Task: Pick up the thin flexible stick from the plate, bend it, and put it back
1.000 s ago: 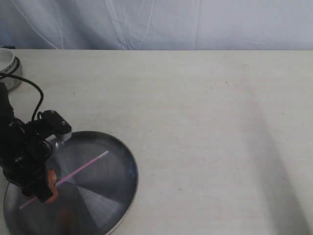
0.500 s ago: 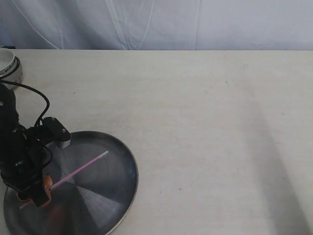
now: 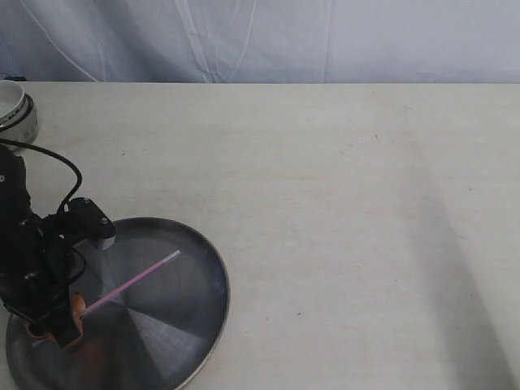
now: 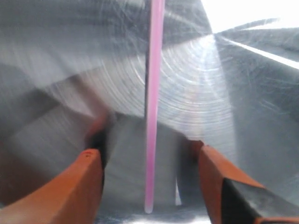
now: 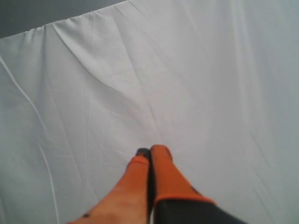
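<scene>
The thin flexible stick, pink with a pale far tip, lies slantwise on the shiny steel plate at the front left of the table. My left gripper is low over the plate at the stick's near end. In the left wrist view the stick runs between the two orange fingers, with a gap on each side. The left gripper is open and touches nothing. My right gripper is shut and empty. It faces a white cloth and does not appear in the exterior view.
A small white bowl stands at the table's far left edge. A creased white cloth backdrop hangs behind the table. The left arm's black cable loops above the plate's rim.
My left gripper has slid along the stick toward its near end, to the front left of the plate. The stick has not moved.
</scene>
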### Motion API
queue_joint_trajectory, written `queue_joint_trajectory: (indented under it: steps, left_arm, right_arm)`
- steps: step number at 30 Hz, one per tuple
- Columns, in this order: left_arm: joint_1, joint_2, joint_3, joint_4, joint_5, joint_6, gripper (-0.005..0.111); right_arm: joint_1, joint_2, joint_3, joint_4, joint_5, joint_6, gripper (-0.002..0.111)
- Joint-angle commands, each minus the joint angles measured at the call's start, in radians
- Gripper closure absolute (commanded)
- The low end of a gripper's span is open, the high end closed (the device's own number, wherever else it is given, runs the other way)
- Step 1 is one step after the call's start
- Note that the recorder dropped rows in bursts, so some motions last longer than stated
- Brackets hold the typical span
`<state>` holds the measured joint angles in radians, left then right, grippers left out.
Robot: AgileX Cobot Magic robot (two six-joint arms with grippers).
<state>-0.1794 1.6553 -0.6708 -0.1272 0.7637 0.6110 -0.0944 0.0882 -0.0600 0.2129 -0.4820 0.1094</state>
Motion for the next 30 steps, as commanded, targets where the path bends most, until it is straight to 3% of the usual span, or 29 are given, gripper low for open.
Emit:
queue_joint_trajectory:
  steps: [1, 20, 21, 23, 25, 30]
  left_arm:
    - [-0.003, -0.003, 0.004, -0.003, -0.014, -0.007, 0.049]
    - [-0.003, 0.066, 0.004, -0.019, -0.029, -0.007, 0.052]
    - [-0.003, 0.066, 0.004, -0.019, -0.023, -0.007, 0.056]
    - [-0.003, 0.066, 0.004, -0.019, 0.002, -0.007, 0.087]
    - [-0.003, 0.066, 0.004, -0.019, 0.006, -0.007, 0.107]
    - [-0.003, 0.043, -0.035, -0.126, 0.022, -0.007, 0.107]
  right_arm:
    - [-0.003, -0.005, 0.004, -0.005, 0.004, 0.0, 0.109]
    - [-0.003, -0.005, 0.004, -0.005, 0.004, 0.0, 0.109]
    - [-0.003, -0.005, 0.004, -0.005, 0.004, 0.0, 0.109]
    - [-0.003, -0.005, 0.004, -0.005, 0.004, 0.0, 0.109]
    - [-0.003, -0.005, 0.004, -0.005, 0.004, 0.0, 0.109]
    - [-0.003, -0.005, 0.004, -0.003, -0.005, 0.0, 0.109]
